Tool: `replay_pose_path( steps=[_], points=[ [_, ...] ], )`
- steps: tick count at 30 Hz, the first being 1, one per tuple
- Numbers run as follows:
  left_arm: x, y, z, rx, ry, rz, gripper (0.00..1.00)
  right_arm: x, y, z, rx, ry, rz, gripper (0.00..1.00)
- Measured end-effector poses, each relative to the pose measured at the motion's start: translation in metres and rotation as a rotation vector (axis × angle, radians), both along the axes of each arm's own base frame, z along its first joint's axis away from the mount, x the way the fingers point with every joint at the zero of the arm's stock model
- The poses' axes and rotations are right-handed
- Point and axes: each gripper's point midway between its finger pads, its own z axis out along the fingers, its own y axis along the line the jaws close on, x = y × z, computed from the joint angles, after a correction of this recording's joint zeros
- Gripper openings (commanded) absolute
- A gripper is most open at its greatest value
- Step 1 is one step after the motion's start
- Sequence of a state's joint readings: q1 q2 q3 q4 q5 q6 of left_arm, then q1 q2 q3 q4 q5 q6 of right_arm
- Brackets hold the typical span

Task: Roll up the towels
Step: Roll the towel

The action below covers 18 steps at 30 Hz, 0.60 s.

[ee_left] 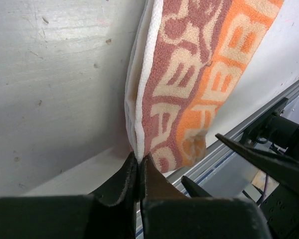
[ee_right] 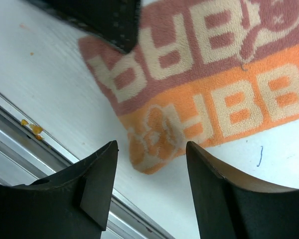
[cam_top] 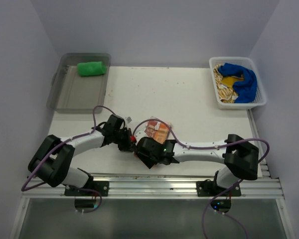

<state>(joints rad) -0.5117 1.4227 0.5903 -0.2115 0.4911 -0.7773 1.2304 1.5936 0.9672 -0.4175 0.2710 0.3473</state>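
The orange-and-white towel [cam_top: 157,130] lies folded on the table just ahead of both grippers, which meet at its near edge. My left gripper [cam_top: 131,142] is shut on the white edge at the towel's [ee_left: 189,74] near-left corner, the fingertips [ee_left: 139,157] pinching the cloth layers. My right gripper [cam_top: 145,149] hangs open over the towel's [ee_right: 204,89] near orange corner, its jaws [ee_right: 152,147] apart on either side of the corner and not touching it. A rolled green towel [cam_top: 91,68] lies in the clear bin. A blue towel [cam_top: 241,79] and a yellow-tan towel [cam_top: 224,87] sit bunched in the white basket.
The clear plastic bin [cam_top: 72,94] stands at the back left and the white basket [cam_top: 239,105] at the back right. An aluminium rail [cam_top: 154,181] runs along the table's near edge, close behind both grippers.
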Motion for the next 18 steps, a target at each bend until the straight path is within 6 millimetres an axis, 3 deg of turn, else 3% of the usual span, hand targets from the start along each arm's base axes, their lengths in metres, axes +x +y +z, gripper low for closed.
replay_pose_path(
  steps=[6, 12, 15, 18],
  points=[
    [-0.003, -0.004, 0.002, -0.021, 0.043, 0.008, 0.00, -0.013, 0.019, 0.008, -0.060, -0.153, 0.120, 0.60],
    [-0.007, -0.008, 0.006, -0.043, 0.090, 0.016, 0.00, -0.013, 0.020, -0.013, -0.174, -0.249, 0.172, 0.57],
    [-0.008, -0.010, 0.010, -0.058, 0.104, 0.020, 0.00, -0.007, 0.019, -0.016, -0.196, -0.287, 0.165, 0.51],
    [-0.009, -0.011, 0.011, -0.070, 0.114, 0.020, 0.00, -0.001, 0.019, -0.015, -0.197, -0.325, 0.152, 0.36]
  ],
)
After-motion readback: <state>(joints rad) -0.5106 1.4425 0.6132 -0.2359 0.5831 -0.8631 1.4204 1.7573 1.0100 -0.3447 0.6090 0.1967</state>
